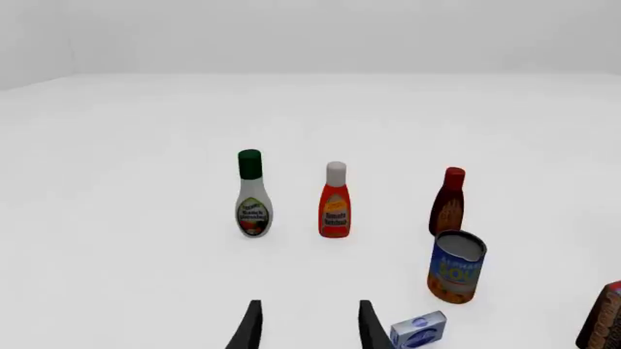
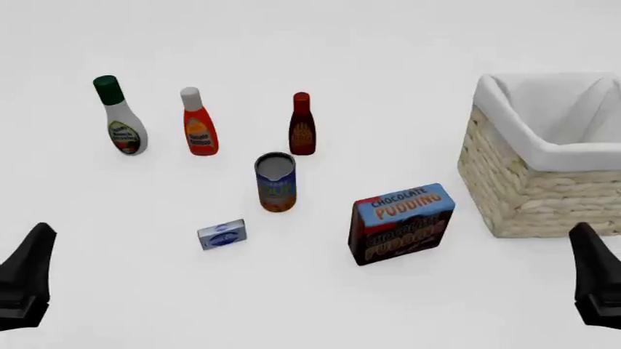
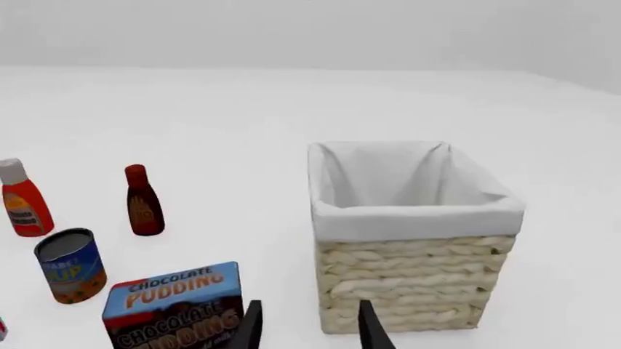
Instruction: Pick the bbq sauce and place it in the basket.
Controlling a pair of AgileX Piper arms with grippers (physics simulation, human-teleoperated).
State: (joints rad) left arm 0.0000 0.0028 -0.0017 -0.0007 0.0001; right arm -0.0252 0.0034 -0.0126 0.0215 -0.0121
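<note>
Two robot arms wait at the near edge of a white table, neither touching anything. The task looks to be at its first step, the reach: the bbq sauce stands upright and untouched, well apart from both arms.

Taking the bbq sauce as landmark: a soup can stands just in front of it, toward the arms. To its left stands a red ketchup bottle, and farther left a white dressing bottle. A small blue box lies nearer the arms, beyond the can. A chocolate pudding box stands to its front right. The basket sits well to its right, empty, showing only its white lining.

The left gripper has its jaws parted with nothing between them. The right gripper is likewise spread and empty, facing the basket and pudding box.

Judging from this layout, the next move calls for one arm to reach forward to the bbq sauce, coming in above or around the can. There is bare table between the sauce and the ketchup, and a wide bare stretch between the sauce and the basket, so the carry to the basket's top should be unobstructed if the bottle is lifted over the rim.
</note>
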